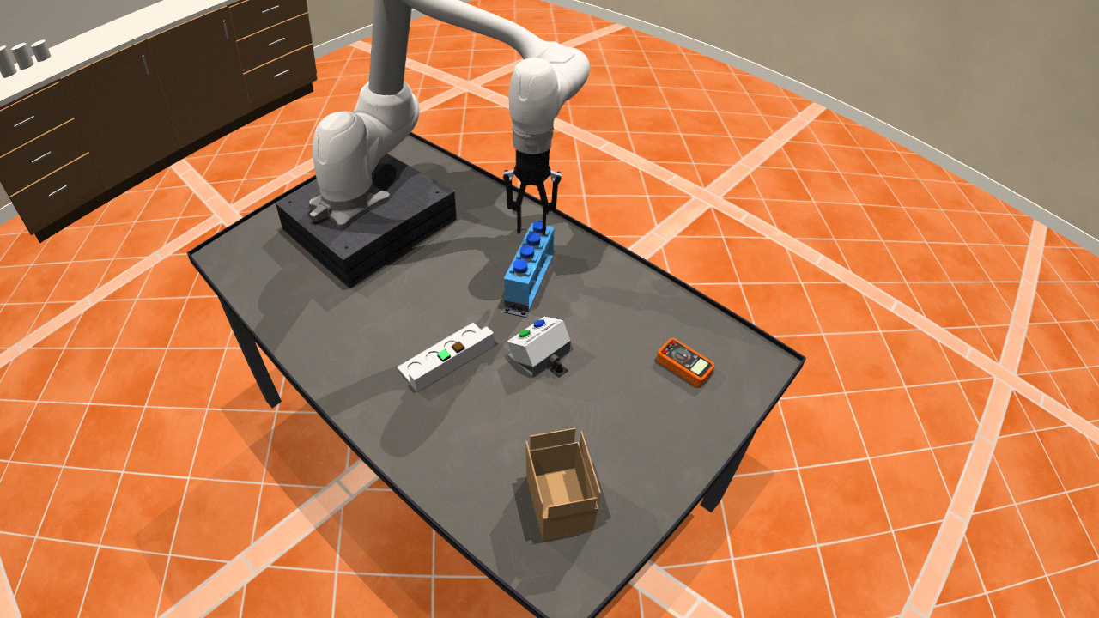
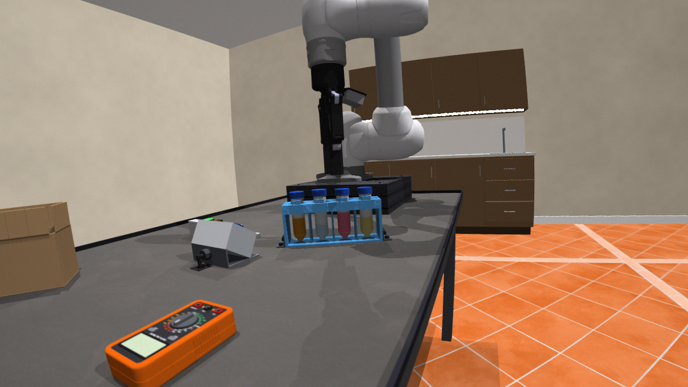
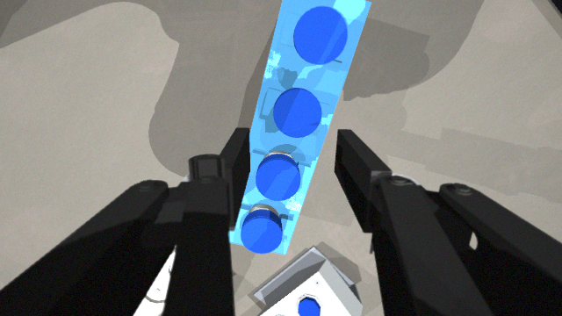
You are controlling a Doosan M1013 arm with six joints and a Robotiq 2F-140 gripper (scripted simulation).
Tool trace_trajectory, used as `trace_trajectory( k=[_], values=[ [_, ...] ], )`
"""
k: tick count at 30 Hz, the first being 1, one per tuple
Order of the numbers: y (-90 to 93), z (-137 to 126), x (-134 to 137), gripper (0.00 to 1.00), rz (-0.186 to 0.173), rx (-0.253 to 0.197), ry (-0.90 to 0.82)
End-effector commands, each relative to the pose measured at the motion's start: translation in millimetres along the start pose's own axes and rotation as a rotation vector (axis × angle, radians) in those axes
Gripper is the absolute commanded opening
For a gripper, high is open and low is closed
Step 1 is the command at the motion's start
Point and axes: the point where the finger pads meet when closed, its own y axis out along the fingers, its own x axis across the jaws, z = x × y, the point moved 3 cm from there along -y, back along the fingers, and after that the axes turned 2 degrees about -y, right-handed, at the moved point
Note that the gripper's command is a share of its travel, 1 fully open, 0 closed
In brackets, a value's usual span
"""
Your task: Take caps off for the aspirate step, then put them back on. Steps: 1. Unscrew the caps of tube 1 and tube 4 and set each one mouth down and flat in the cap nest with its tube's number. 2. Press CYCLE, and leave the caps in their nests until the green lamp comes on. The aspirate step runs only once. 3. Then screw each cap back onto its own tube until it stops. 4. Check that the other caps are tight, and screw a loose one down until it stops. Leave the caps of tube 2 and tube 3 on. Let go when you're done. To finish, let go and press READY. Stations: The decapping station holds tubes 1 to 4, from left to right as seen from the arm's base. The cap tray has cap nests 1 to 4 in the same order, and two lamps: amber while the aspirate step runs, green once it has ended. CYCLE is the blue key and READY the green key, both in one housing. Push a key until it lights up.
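Caps point(image 3: 277, 176) all sit on their tubes; I've got the gripper point(image 3: 287, 182) hovering above the rack point(image 2: 331, 206), jaws parted, holding nothing.

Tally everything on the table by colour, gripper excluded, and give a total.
Blue: 1, the tube rack
White: 2, the cap tray and key housing
Orange: 1, the multimeter
Brown: 1, the cardboard box
Black: 1, the arm's base
Total: 6
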Motion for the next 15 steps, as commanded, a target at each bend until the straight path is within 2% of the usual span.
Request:
trace_trajectory(
  k=[1, 4, 11, 15],
  values=[
    [-0.6, 14.9, 5.1, 0.41, -0.002, 0.000, 0.008],
    [-0.6, 14.9, 5.1, 0.41, -0.002, 0.000, 0.008],
    [20.4, 14.9, 5.1, 0.41, -0.002, 0.000, 0.008],
    [26.3, 14.9, 5.1, 0.41, -0.002, 0.000, 0.008]
  ],
)
